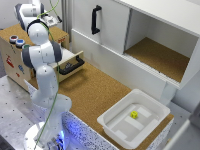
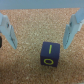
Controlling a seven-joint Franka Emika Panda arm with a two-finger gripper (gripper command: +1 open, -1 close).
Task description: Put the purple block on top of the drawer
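On the cork tabletop (image 2: 30,15), my claw (image 2: 39,31) hangs wide open and empty above the purple block (image 2: 49,54). I judge this the reach; next I lower, then close.

hand (image 2: 40,31) open, fingers apart

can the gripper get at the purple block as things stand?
Probably yes. In the wrist view the purple block lies alone on the cork surface, nothing beside it, with the open gripper hanging over it.
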